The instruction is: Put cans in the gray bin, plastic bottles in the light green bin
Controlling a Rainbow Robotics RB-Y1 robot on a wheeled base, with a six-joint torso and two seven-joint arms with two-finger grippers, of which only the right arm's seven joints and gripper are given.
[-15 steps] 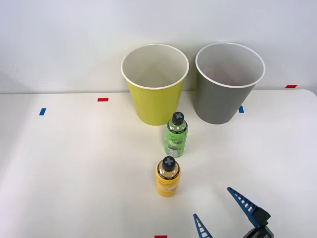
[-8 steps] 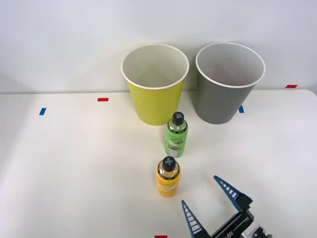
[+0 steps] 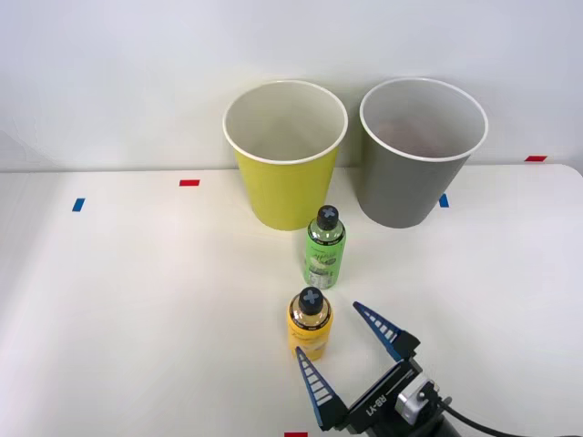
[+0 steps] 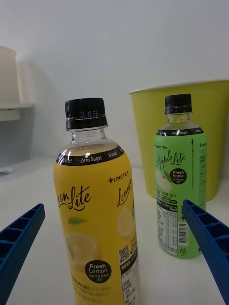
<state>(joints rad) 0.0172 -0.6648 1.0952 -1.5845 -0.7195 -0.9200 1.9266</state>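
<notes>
Yellow bottle [image 3: 310, 325] upright on table [image 3: 137, 300], near front edge; green bottle [image 3: 323, 247] behind it, before light green bin [image 3: 286, 155]. Right gripper [image 3: 344, 358] spread wide, empty, fingers flanking yellow bottle. Risk: off-centre closing tips it

Bright, even, diffuse light; soft faint shadows on white table [image 3: 137, 300]. Slight glare on yellow bottle [image 4: 98, 214] shoulder just ahead of fingers. Sharp overall.
</notes>
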